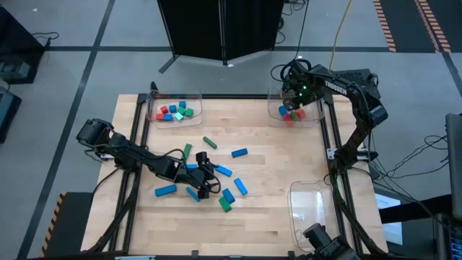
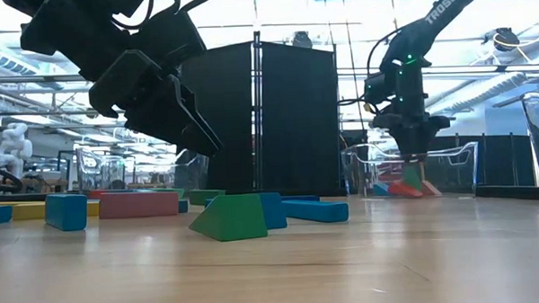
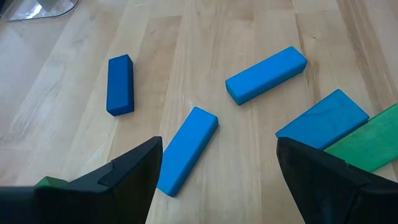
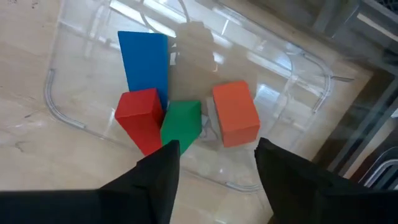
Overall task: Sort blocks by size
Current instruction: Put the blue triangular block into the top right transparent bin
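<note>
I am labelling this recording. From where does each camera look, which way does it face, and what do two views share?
High: above, straight down; both arms, table.
Low: table height, level across; both arms come in from above.
Left wrist: past open fingers onto loose blue blocks.
Right wrist: past open fingers into a clear tray holding four blocks.
Shared: that tray also appears in the high view.

A robotics lab: two arms (image 1: pixel 137 155) on a framed wooden tabletop (image 1: pixel 274 159), taped grey floor (image 1: pixel 72 43), loose cables (image 1: pixel 419 155), a black partition (image 2: pixel 277 115), and a white humanoid robot (image 2: pixel 13 147) far left.
</note>
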`<state>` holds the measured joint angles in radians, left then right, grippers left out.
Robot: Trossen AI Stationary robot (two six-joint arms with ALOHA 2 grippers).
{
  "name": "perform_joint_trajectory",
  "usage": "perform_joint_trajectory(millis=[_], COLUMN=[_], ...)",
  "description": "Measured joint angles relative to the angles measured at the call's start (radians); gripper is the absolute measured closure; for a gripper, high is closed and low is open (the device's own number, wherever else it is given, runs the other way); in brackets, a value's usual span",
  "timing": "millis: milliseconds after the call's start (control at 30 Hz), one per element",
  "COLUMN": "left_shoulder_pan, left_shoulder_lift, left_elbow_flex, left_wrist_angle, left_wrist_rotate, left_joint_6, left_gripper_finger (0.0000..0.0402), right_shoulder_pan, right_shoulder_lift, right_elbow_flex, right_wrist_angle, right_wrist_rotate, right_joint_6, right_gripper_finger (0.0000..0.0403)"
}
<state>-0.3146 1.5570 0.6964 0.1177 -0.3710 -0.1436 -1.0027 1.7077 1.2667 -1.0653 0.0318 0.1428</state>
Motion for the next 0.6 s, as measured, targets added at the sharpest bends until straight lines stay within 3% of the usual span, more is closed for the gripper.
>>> perform_joint_trajectory(millis=[367, 600], left_shoulder_pan=[0.001, 0.001], left_shoulder_lift=[0.0, 0.0], left_elbow_flex=[0.0, 0.0], left_wrist_angle=[-0.003, -0.003], left_wrist_rotate=[0.0, 0.0], left_joint_6=[0.001, 0.021], left_gripper_finger=[0.0084, 0.0084], right_shoulder_pan=[0.026, 0.077], right_shoulder_lift=[-0.034, -0.15], right_elbow_flex=[0.0, 0.0], right_wrist_angle=[-0.009, -0.01], right_wrist_rotate=[0.003, 0.003], right_joint_6=[-0.044, -0.047], right_gripper_finger=[0.0176, 0.0177])
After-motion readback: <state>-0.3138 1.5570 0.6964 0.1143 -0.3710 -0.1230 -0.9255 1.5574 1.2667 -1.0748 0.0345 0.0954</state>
